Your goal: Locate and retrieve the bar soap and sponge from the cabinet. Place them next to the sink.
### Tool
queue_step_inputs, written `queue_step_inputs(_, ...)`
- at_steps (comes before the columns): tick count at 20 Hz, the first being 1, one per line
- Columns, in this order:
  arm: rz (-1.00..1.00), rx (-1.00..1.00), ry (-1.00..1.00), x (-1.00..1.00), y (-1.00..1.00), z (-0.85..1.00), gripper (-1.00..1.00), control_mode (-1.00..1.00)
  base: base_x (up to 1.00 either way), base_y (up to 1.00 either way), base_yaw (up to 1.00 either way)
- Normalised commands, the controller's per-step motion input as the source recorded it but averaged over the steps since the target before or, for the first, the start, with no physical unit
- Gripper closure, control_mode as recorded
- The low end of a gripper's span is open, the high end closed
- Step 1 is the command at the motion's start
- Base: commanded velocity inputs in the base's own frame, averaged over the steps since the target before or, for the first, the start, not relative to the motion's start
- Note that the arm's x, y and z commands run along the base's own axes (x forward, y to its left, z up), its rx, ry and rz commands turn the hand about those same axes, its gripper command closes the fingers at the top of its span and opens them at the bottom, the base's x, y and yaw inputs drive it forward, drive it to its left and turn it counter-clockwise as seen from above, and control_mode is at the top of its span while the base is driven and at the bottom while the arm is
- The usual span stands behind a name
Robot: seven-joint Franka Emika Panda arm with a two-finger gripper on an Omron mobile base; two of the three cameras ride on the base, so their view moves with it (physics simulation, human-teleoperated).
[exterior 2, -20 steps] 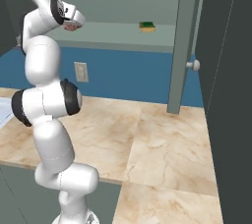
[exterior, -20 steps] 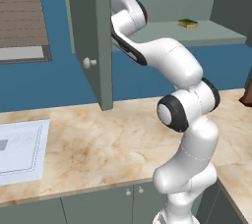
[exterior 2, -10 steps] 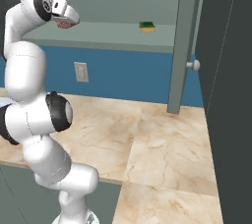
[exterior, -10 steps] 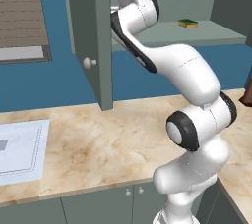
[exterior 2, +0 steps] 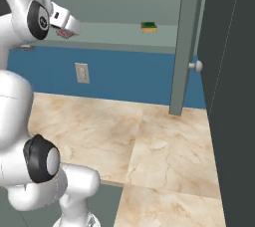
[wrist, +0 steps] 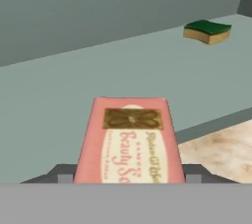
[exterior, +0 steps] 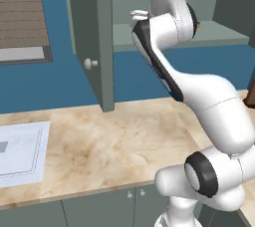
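Note:
My gripper (wrist: 129, 176) is shut on the pinkish-red bar soap (wrist: 129, 142), which fills the lower middle of the hand view with its label facing up. It is held just above the cabinet shelf (wrist: 59, 100), near the shelf's front edge. In the right base view the gripper (exterior 2: 64, 28) hangs at the left end of the shelf (exterior 2: 109, 34) with the soap (exterior 2: 63, 33) under it. The green-and-yellow sponge (wrist: 207, 31) lies further along the shelf, apart from the hand; the same sponge (exterior 2: 148, 27) sits near the open door (exterior 2: 187, 42). The sink (exterior: 20, 146) lies flat at the counter's left.
The open cabinet door (exterior: 99, 37) with its round knob (exterior: 90, 63) hangs down towards the marble counter (exterior: 119, 141). A wall socket (exterior 2: 81, 73) sits on the blue wall below the shelf. A tall dark panel (exterior 2: 234, 96) stands at the right.
The arm's elbow and lower joints have swung out to the right and down in the left base view. The hand with the soap has stayed by the shelf.

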Motion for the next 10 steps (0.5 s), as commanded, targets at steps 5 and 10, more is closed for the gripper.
queue_step_inputs(5,0.01,0.02,0.0,-1.0,-0.25,-0.08,1.0,-1.0,0.0,0.0,0.0)
queue_step_inputs(10,0.02,0.01,0.0,-1.0,-0.23,-0.13,1.0,-1.0,0.0,0.0,0.0)
